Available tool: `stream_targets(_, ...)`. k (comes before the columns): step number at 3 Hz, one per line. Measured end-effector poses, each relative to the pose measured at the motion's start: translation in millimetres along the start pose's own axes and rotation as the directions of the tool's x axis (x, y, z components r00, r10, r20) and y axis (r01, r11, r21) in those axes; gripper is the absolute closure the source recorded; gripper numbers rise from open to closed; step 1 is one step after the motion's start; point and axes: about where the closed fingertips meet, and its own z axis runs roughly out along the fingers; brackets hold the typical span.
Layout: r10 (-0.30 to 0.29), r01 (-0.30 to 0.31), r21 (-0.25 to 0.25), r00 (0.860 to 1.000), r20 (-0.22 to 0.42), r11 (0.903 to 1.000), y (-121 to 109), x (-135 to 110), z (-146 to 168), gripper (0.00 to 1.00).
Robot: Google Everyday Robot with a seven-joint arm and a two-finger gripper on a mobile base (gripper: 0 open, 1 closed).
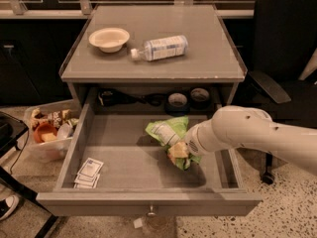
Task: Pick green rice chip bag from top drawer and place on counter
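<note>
The green rice chip bag [168, 129], crinkly light green with a white label, hangs tilted over the right middle of the open top drawer [124, 152]. It casts a shadow on the drawer floor. My gripper [179, 150] is at the end of the white arm that comes in from the right. It is shut on the bag's lower right end, and the wrist hides most of it. The counter [208, 58] is the grey cabinet top above the drawer.
A clear water bottle [161, 47] lies on the counter next to a beige bowl [109, 37]. Small white packets [89, 172] lie in the drawer's front left corner. Tape rolls [188, 99] sit in the back of the drawer. A bin of snacks [49, 130] stands at the left, a black chair [282, 58] at the right.
</note>
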Motion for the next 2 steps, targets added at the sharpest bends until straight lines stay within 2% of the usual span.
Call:
stream_targets(1, -0.040, 0.037, 0.038, 0.997, 0.066, 0.9986, -1.7, -12.1, -30.5, 1.00)
stream_targets(2, -0.082, 0.070, 0.085, 0.986, 0.147, 0.9939, -6.2, -30.9, -57.9, 1.00)
